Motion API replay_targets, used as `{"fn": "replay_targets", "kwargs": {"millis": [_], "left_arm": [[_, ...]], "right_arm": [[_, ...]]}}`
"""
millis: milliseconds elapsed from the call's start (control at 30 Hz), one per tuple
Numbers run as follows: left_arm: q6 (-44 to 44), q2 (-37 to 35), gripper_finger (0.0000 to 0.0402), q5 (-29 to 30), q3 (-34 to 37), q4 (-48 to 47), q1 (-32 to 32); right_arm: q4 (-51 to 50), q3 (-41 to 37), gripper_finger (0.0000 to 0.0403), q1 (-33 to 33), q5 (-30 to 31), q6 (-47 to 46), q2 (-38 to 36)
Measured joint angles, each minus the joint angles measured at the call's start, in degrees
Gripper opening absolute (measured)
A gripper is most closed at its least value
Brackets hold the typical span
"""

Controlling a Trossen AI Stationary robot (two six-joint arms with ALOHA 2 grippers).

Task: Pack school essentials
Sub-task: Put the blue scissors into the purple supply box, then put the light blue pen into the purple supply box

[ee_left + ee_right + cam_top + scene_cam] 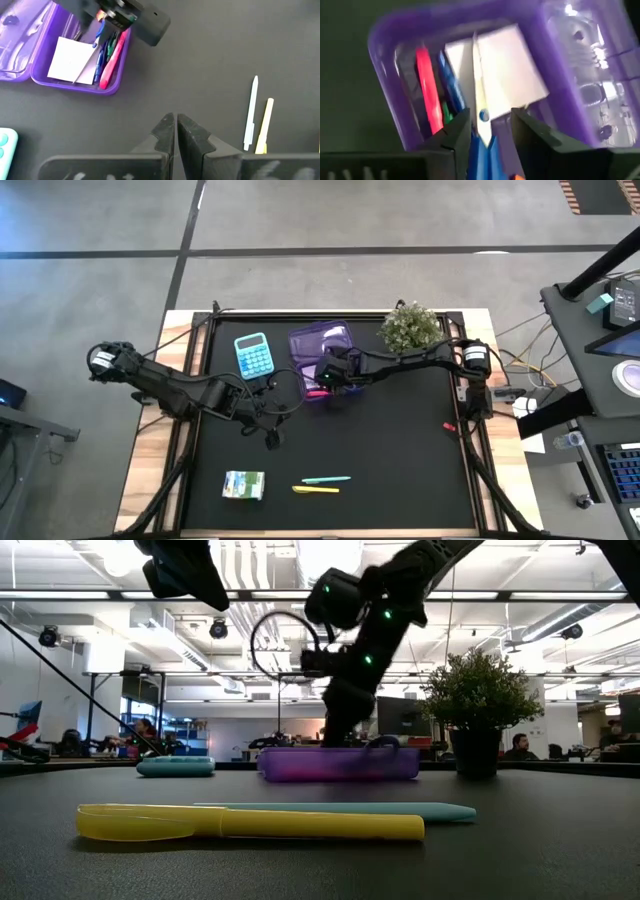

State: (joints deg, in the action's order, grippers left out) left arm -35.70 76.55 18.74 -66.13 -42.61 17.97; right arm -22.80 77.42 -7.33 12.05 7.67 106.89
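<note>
Directly above the purple case [395,75], the right gripper [487,125] stands partly open, blue-handled scissors [480,120] between its fingers, grip uncertain.

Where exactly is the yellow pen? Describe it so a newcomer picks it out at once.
Start at the black table and go to its near edge, the side opposite the potted plant. Two pens lie side by side there, right of a small green-and-white packet. The yellow pen is the one closer to the table edge; its neighbour is the teal pen.
</note>
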Motion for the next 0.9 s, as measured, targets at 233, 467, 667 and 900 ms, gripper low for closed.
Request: {"fn": "replay_targets", "kwargs": {"millis": [233,467,667,900], "left_arm": [[0.0,0.0,0.0004,0.0,0.0,-0.6,0.0],[-3.4,0.3,0.0004,-3.8,0.0,-0.5,0.3],[-7.8,2.0,0.0004,-5.2,0.1,-0.4,2.5],[-16.4,2.5,0.0004,-5.2,0.1,-0.3,8.4]], "right_arm": [[-9.4,7.9,0.0166,0.0,0.1,-5.4,-0.5],[-16.7,10.5,0.0165,4.3,-0.6,-15.7,-2.0],[-17.4,10.5,0.0167,14.1,-0.7,-20.5,-3.3],[-13.4,10.0,0.0158,26.0,-0.9,-15.6,-2.0]]}}
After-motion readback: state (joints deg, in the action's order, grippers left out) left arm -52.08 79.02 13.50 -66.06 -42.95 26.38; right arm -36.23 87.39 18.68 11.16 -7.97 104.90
